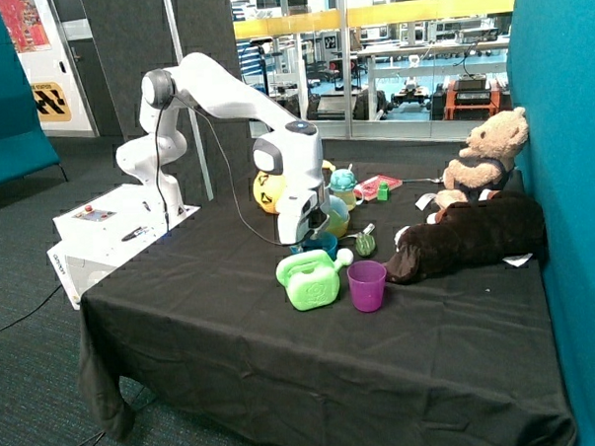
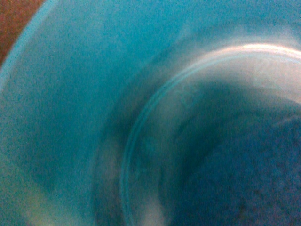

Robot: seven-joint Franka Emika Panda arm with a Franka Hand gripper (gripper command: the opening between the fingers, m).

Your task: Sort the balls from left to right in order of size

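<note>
From the outside view, I see the white arm [image 1: 223, 98] reaching across the black-draped counter [image 1: 283, 352] from its white base at the left of the frame. The gripper [image 1: 314, 238] is lowered into the blue bowl [image 1: 318, 246], near the middle of the frame. The arm's wrist and the bowl's rim hide the fingers, so I cannot tell whether they are apart or together. The large yellow-orange ball [image 1: 266, 191] with black marks sits behind the arm's wrist, partly covered by it. The pastel ball [image 1: 337, 217] lies just beside the wrist, behind the blue bowl. I cannot find the tiny dark blue ball in this view. In front of the bowl stand a green watering can [image 1: 310, 280] and a purple cup [image 1: 367, 285], side by side and nearly touching. A teddy bear [image 1: 484, 158] sits against the teal wall at the right, with a dark brown plush toy [image 1: 466, 237] lying in front of it.

In the wrist view, I get the inside of the blue bowl [image 2: 70, 103] filling nearly the whole frame, its floor marked by a pale curved ring. A dark blue rounded shape [image 2: 244, 179] fills the lower right of the frame inside that ring, which looks like the tiny dark blue ball lying in the bowl. No fingers show here.
</note>
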